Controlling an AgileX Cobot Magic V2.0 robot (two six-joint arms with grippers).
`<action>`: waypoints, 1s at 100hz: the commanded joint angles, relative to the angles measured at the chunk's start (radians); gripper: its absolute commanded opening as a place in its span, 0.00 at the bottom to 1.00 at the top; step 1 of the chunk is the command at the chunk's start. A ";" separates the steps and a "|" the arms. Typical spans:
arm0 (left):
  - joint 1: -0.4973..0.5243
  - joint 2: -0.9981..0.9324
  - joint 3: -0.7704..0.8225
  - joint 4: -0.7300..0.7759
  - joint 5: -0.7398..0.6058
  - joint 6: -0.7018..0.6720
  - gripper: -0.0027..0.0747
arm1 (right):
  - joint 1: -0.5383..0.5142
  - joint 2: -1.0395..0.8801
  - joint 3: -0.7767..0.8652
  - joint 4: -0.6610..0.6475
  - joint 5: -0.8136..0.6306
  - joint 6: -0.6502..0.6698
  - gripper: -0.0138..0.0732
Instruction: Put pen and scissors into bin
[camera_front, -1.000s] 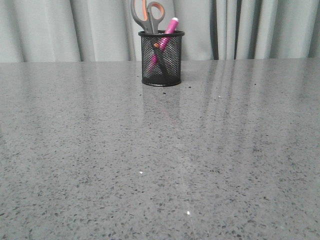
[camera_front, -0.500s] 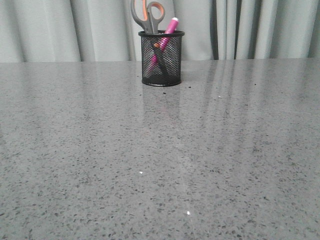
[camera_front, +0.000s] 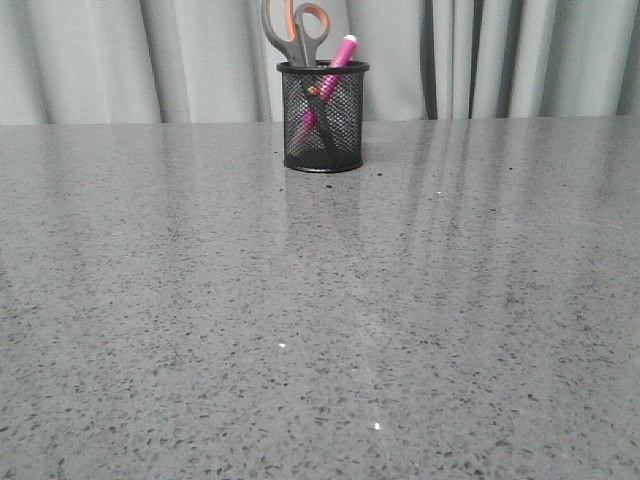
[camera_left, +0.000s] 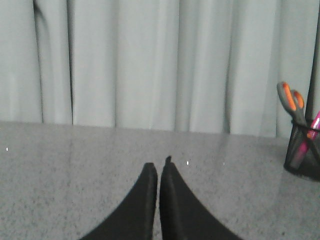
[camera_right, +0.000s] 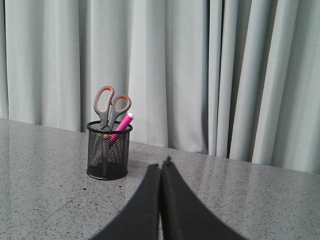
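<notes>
Standing in bin (camera_front: 322, 120): scissors (camera_front: 295, 32); pen (camera_front: 340, 55)

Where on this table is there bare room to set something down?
Nearly everywhere: the table is bare in front of the bin and to both its sides. The only occupied spot is the bin, at the far edge by the curtain, holding scissors and pen.

The desk (camera_front: 320, 300) was a grey speckled stone-look surface with a glossy finish, reflecting the pale folds of the curtain behind it. One item stood directly on it: the bin (camera_front: 322, 117), a black wire-mesh cup, upright near the far edge, about midway across. A few small white specks and dark crumbs lay scattered on the surface, some just beside the base of the bin.
</notes>
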 joint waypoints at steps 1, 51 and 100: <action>-0.009 0.010 0.003 0.043 -0.036 -0.038 0.01 | -0.006 0.006 -0.026 -0.009 -0.073 -0.010 0.08; -0.009 -0.041 0.084 0.070 -0.006 -0.038 0.01 | -0.006 0.006 -0.026 -0.009 -0.073 -0.010 0.08; -0.009 -0.041 0.084 0.070 -0.006 -0.038 0.01 | -0.006 0.006 -0.026 -0.009 -0.073 -0.010 0.08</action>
